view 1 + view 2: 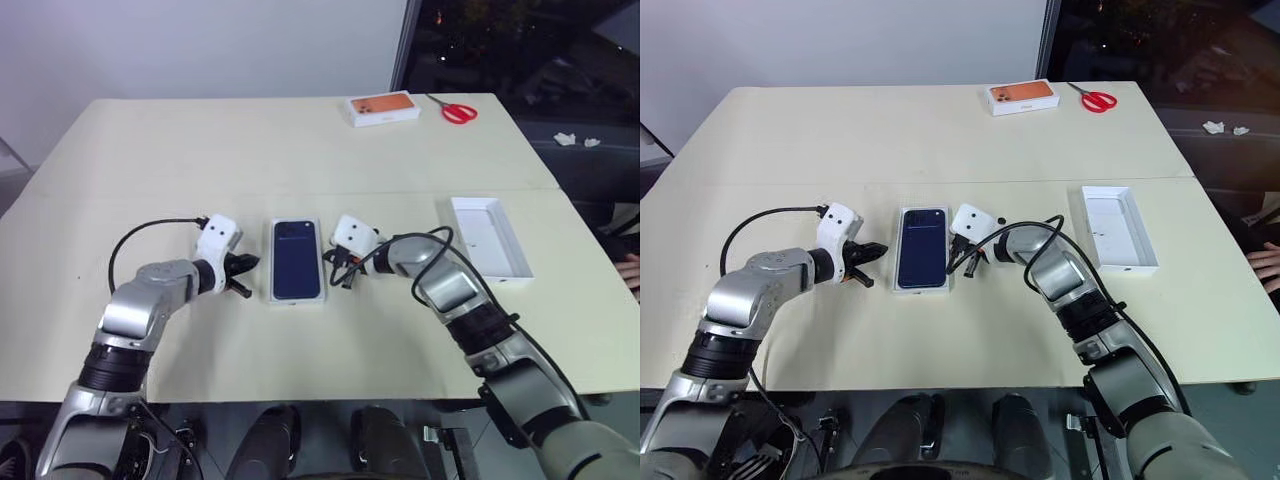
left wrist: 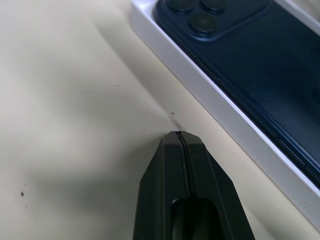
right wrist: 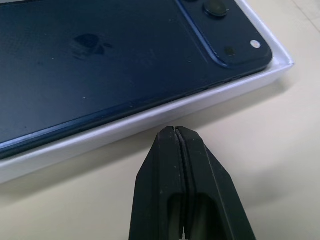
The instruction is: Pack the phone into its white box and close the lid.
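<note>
I see the phone [image 1: 297,258] lying in the white box [image 1: 297,296] mid-table, flanked by my left gripper [image 1: 246,276] and right gripper [image 1: 337,270], fingers pressed together, empty

Office-like room: plain table [image 1: 300,150], scissors [image 1: 459,111]

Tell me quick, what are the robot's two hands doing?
Left gripper: shut, holding nothing, beside the white box.
Right gripper: shut, holding nothing.
</note>
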